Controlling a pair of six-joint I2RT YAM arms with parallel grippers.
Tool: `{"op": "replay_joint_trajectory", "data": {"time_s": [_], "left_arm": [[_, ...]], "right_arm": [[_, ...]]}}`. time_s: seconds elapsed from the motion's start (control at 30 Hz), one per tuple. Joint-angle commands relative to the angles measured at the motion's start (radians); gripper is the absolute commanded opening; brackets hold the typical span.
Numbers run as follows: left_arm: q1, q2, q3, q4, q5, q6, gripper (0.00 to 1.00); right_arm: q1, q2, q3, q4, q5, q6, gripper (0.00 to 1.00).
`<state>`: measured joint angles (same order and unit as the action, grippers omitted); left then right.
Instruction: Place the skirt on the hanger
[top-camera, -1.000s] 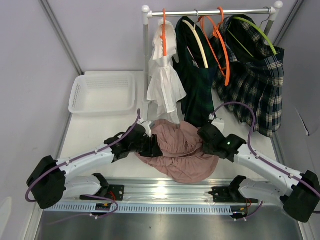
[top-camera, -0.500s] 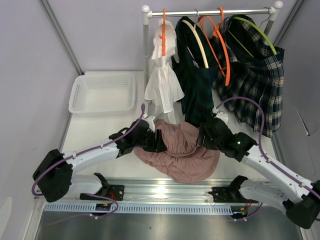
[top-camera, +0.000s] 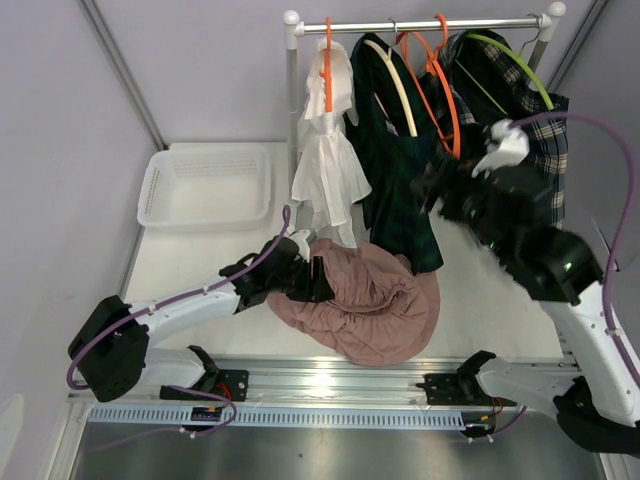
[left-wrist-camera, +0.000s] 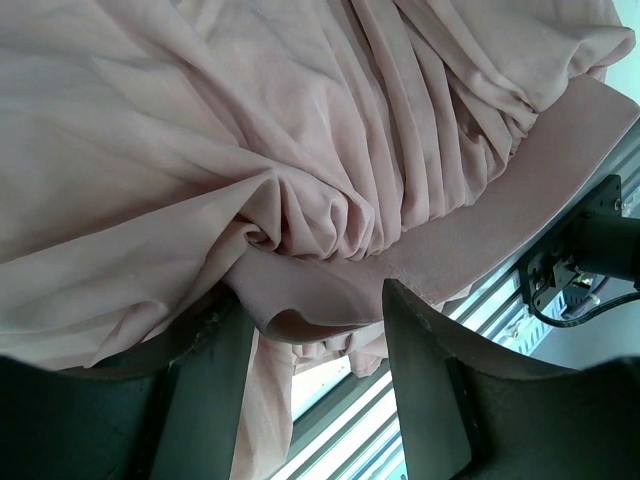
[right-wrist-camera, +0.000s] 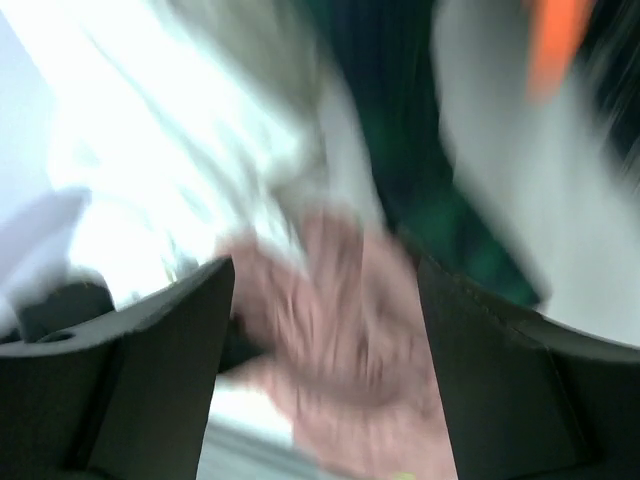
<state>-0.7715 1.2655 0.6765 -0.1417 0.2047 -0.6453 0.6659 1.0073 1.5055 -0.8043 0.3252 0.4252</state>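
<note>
White table (top-camera: 190, 262) under pink skirt (top-camera: 372, 305); left fingers (left-wrist-camera: 432, 400) apart against it; right fingers (right-wrist-camera: 150, 385) apart

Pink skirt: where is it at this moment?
In the top view the pink skirt lies bunched on the table, centre front, below the hanging dark green garment, with the left gripper at its left edge.

Pale lilac-grey walls (top-camera: 210, 70) are closing in the scene from 9 to 3 o'clock, with 1 grey metal strut (top-camera: 120, 70) slanting across at 10 o'clock. A flat white tabletop (top-camera: 190, 265) is filling the centre. A white tubular clothes rail (top-camera: 291, 70) is standing at 12 o'clock. Light is glaring off the ribbed aluminium rail (top-camera: 330, 378) at 6 o'clock.
</note>
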Motion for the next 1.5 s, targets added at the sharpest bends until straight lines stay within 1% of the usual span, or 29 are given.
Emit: {"op": "replay_joint_trajectory", "data": {"time_s": [0.0, 0.03, 0.07, 0.1, 0.13, 0.17, 0.2, 0.23, 0.27, 0.3, 0.33, 0.47, 0.7, 0.9, 0.93, 1.07, 1.2, 1.33, 1.37, 1.47], "left_arm": [[0.009, 0.005, 0.041, 0.033, -0.004, 0.015, 0.58], [0.009, 0.003, 0.037, 0.033, -0.007, 0.015, 0.58], [0.009, 0.003, 0.037, 0.033, -0.007, 0.016, 0.58], [0.009, 0.005, 0.035, 0.033, -0.008, 0.016, 0.58], [0.009, 0.006, 0.034, 0.036, -0.010, 0.015, 0.58], [0.009, 0.008, 0.032, 0.040, -0.004, 0.013, 0.58], [0.009, 0.012, 0.031, 0.042, -0.002, 0.012, 0.58], [0.009, 0.014, 0.029, 0.048, -0.002, 0.012, 0.58], [0.009, 0.017, 0.023, 0.053, 0.001, 0.010, 0.58], [0.009, 0.018, 0.024, 0.056, 0.004, 0.009, 0.58], [0.009, 0.020, 0.024, 0.057, 0.005, 0.007, 0.58], [0.009, 0.032, 0.028, 0.059, 0.009, 0.013, 0.58], [0.009, 0.043, 0.035, 0.070, 0.012, 0.015, 0.58], [0.009, 0.052, 0.032, 0.073, 0.019, 0.015, 0.57], [0.009, 0.051, 0.029, 0.071, 0.018, 0.016, 0.57], [0.009, 0.034, 0.017, 0.070, 0.012, 0.016, 0.57], [0.009, 0.031, 0.012, 0.070, 0.012, 0.016, 0.57], [0.009, 0.023, 0.012, 0.068, 0.013, 0.016, 0.57], [0.009, 0.021, 0.011, 0.067, 0.012, 0.016, 0.57], [0.009, 0.017, 0.014, 0.062, 0.010, 0.018, 0.57]], "right_arm": [[-0.163, 0.120, 0.266, 0.076, -0.055, -0.183, 0.80], [-0.219, 0.152, 0.318, 0.082, -0.093, -0.209, 0.81], [-0.286, 0.216, 0.365, 0.096, -0.212, -0.212, 0.81], [-0.428, 0.247, 0.442, 0.109, -0.292, -0.209, 0.81], [-0.496, 0.276, 0.472, 0.143, -0.383, -0.178, 0.80], [-0.555, 0.334, 0.496, 0.161, -0.522, -0.161, 0.80], [-0.606, 0.359, 0.521, 0.187, -0.585, -0.149, 0.79], [-0.667, 0.379, 0.521, 0.254, -0.635, -0.135, 0.78], [-0.704, 0.417, 0.522, 0.286, -0.705, -0.120, 0.78], [-0.719, 0.433, 0.519, 0.313, -0.736, -0.118, 0.78], [-0.735, 0.448, 0.519, 0.358, -0.756, -0.120, 0.78], [-0.749, 0.508, 0.539, 0.421, -0.796, -0.143, 0.80], [-0.741, 0.553, 0.564, 0.456, -0.804, -0.146, 0.81], [-0.669, 0.583, 0.573, 0.425, -0.736, -0.220, 0.80], [-0.637, 0.591, 0.578, 0.415, -0.723, -0.233, 0.80], [-0.574, 0.643, 0.631, 0.369, -0.605, -0.316, 0.79], [-0.503, 0.705, 0.734, 0.298, -0.497, -0.384, 0.75], [-0.459, 0.744, 0.771, 0.269, -0.388, -0.424, 0.71], [-0.453, 0.751, 0.772, 0.266, -0.361, -0.459, 0.70], [-0.447, 0.758, 0.768, 0.263, -0.348, -0.470, 0.68]]}}
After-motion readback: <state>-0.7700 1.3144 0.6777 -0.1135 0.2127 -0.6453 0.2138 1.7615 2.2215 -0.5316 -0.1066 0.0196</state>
